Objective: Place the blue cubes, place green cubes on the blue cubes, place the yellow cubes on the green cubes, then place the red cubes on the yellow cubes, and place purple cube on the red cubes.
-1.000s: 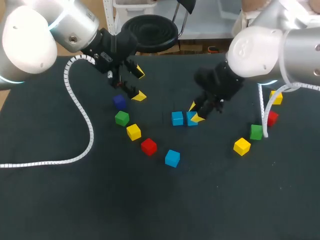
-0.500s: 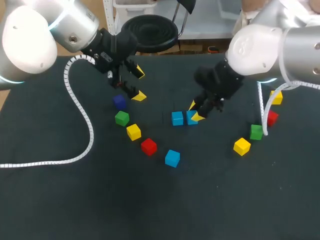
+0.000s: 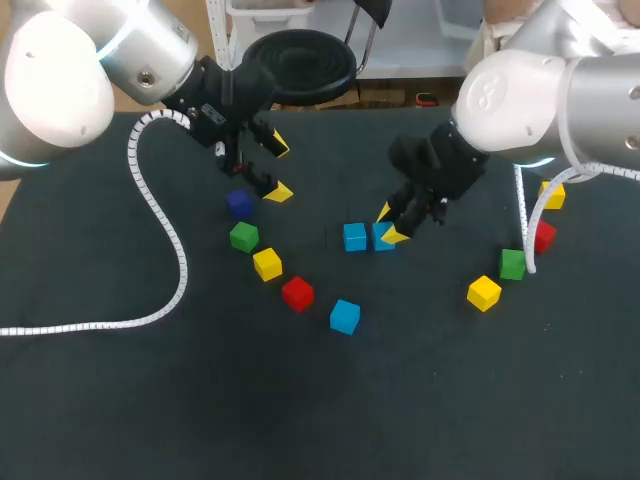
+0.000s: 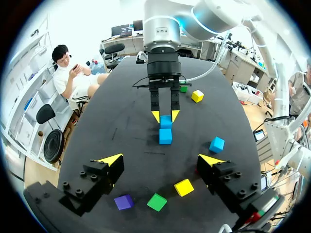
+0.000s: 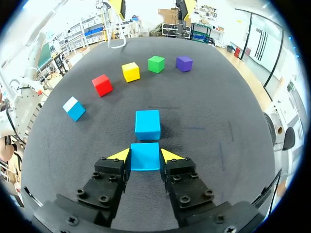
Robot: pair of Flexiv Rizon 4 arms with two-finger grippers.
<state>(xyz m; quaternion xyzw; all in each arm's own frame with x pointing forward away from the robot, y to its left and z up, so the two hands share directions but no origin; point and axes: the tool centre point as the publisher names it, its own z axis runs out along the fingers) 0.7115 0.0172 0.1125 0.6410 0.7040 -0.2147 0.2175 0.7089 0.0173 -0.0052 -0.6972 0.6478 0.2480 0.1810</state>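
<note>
Here, a dark table (image 3: pixel 120 420) is seen from above, with two arms coming in from the far corners. At the left, a white coiled cable (image 3: pixel 180 270) hangs from the left arm and curves across the tabletop to the left edge. The left gripper (image 3: pixel 278 168) hovers near the far edge, fingers spread wide and holding nothing. The purple cube (image 3: pixel 238 203) sits just beside and below it.

From there a diagonal row runs toward the middle front, each cube a little apart from the next: the left green cube (image 3: pixel 243 237), the left yellow cube (image 3: pixel 267 264), the left red cube (image 3: pixel 297 293) and a lone blue cube (image 3: pixel 344 316).

In the middle, a second blue cube (image 3: pixel 354 237) rests flat on the table. Just beside it is the held blue cube (image 5: pixel 145 156). It is too close to tell whether the two touch. The right gripper (image 3: pixel 388 225) pinches this cube from two sides, its yellow tips against opposite faces.

A broad stretch of dark tabletop separates these from the right-hand group. That group holds a front yellow cube (image 3: pixel 484 293), a right green cube (image 3: pixel 513 264), a right red cube (image 3: pixel 544 236) and a far yellow cube (image 3: pixel 553 195). They lie near the right edge, with the right arm's cable (image 3: pixel 525 225) hanging over them.
</note>
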